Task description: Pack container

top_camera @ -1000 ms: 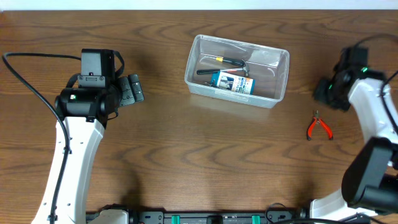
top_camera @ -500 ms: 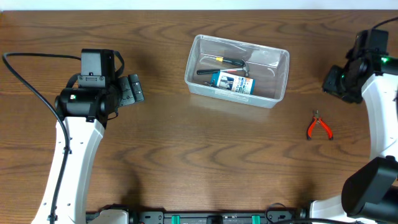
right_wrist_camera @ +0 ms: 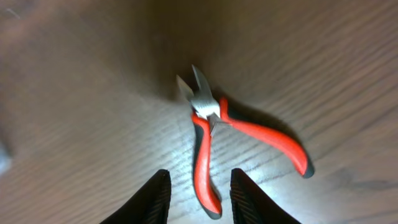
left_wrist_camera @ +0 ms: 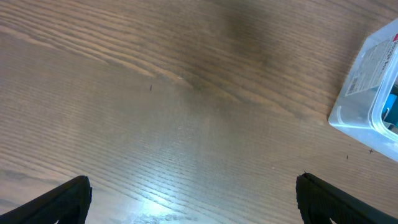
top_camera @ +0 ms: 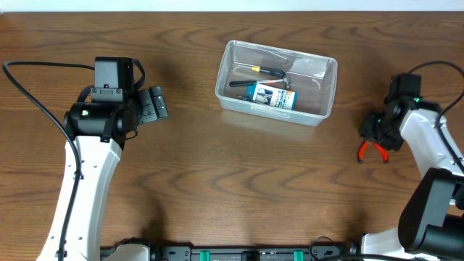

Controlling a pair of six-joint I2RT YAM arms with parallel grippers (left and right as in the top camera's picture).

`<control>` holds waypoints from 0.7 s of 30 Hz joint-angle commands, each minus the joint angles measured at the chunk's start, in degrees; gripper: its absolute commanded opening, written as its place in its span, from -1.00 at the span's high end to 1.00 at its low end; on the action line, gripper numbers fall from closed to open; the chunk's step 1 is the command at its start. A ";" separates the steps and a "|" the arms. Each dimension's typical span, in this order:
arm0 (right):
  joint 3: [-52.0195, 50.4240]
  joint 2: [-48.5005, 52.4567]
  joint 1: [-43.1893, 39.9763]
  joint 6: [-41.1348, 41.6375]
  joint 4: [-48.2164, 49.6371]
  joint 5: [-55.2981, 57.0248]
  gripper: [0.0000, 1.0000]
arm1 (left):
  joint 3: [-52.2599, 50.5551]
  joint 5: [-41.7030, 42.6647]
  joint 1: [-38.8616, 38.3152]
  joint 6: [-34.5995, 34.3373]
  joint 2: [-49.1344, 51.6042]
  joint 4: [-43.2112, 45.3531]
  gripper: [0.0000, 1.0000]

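At the right edge of the table (top_camera: 217,181), my right gripper (right_wrist_camera: 198,200) hangs over the red-handled pliers (right_wrist_camera: 230,140), jaws part-open, gripping nothing.
One handle points into the gap between my fingers, and neither pad looks to be touching it. I'd judge the pliers small, stiff and light. The rubbery sleeves are the place to pinch, across both handles near the pivot, since they splay. The container (top_camera: 276,82) sits mid-table toward the far side, well apart from the pliers, with a blue-and-white box (top_camera: 271,95) and a dark tool (top_camera: 262,72) inside. It's thin clear plastic, likely to skid if I knock its rim. My left gripper (left_wrist_camera: 199,205) is spread wide, holding nothing.
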 commanded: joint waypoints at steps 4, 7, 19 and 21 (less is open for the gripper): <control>-4.83 0.28 0.20 1.88 3.65 0.68 0.32 | 0.68 -0.90 0.28 -0.26 0.02 -0.15 -0.96; -5.70 0.28 0.20 1.90 4.81 0.68 0.33 | 0.68 -0.90 0.28 -0.26 0.02 -0.17 -0.96; -6.45 1.49 0.20 2.36 7.17 1.11 0.34 | 0.68 -0.90 0.28 -0.26 0.02 -0.17 -0.96; -6.45 2.14 0.20 2.58 7.41 1.31 0.30 | 0.68 -0.90 0.28 -0.26 0.02 -0.17 -0.96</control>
